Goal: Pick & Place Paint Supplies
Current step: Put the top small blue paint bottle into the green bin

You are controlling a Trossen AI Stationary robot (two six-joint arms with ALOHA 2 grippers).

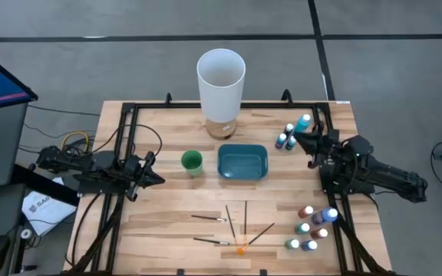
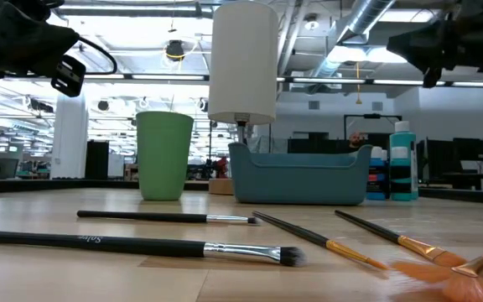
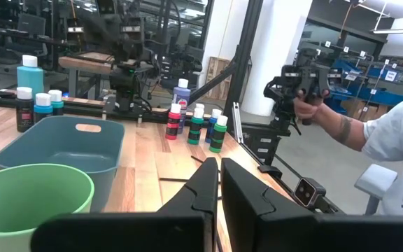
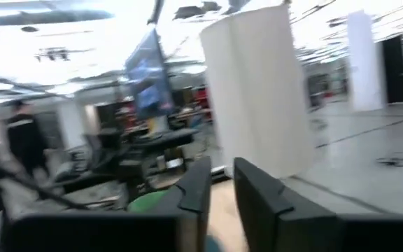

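wood table point(image 1: 167, 222) | teal bin point(image 1: 242, 162) holds nothing | left gripper point(image 1: 153, 177) pressed together, right gripper point(image 1: 301, 139) slightly open

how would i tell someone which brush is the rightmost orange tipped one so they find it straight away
Start at the teal tray in the middle of the wooden table, beside the small green cup. Below it, nearer the table's front edge, lie several thin dark-handled brushes. That orange-tipped brush lies slanted at the right of that group, one of several ending in bright orange bristles.

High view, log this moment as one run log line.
left pincer: shut, empty, by cup | right pincer: slightly open, empty, near bottles | brushes: on table | bin: empty
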